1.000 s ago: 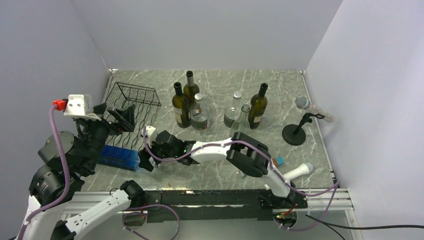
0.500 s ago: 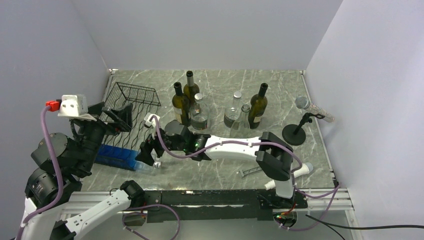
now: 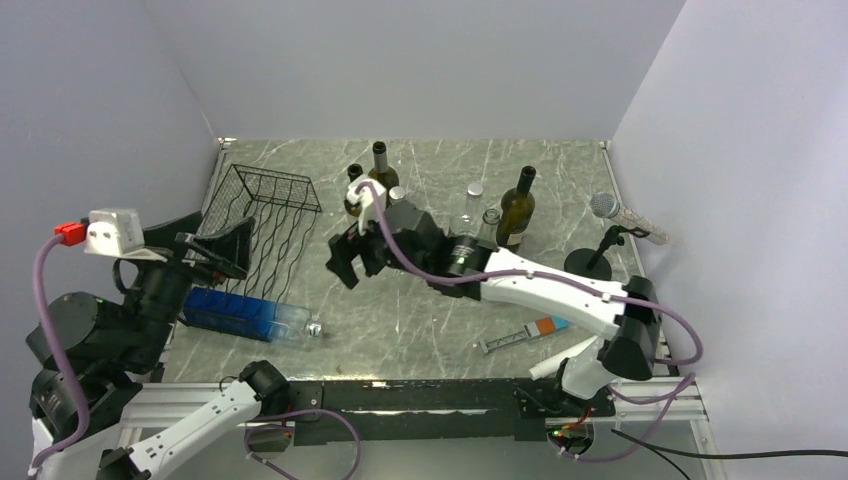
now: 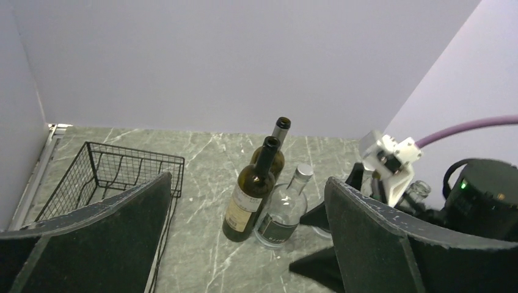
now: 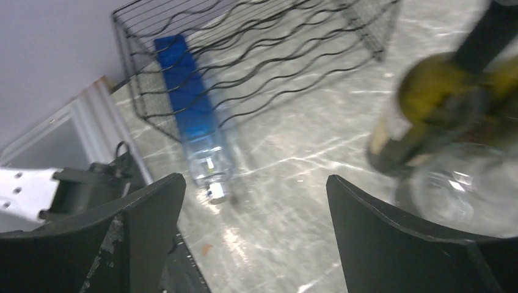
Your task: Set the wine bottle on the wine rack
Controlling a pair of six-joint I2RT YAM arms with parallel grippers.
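Observation:
The black wire wine rack [image 3: 268, 222] lies at the back left; it also shows in the left wrist view [image 4: 107, 171] and the right wrist view [image 5: 256, 55]. Dark wine bottles stand at mid-back [image 3: 378, 168] and to the right [image 3: 517, 212]. One dark bottle [image 4: 251, 194] stands next to a clear bottle [image 4: 284, 210]; it also shows blurred in the right wrist view [image 5: 421, 110]. My right gripper [image 3: 350, 263] is open and empty, just left of these bottles. My left gripper [image 3: 215, 252] is open and empty over the rack's near end.
A clear bottle with a blue label [image 3: 245, 314] lies in the rack's near end, also in the right wrist view [image 5: 195, 128]. Clear bottles [image 3: 470, 210] stand at mid-back. A microphone on a stand [image 3: 598, 250], a syringe-like tool [image 3: 520, 336] and a white object [image 3: 565, 357] sit right.
My right arm swung from the lying blue-labelled bottle at front left back towards the standing bottles, gripper still open. The left arm drew back a little to the left.

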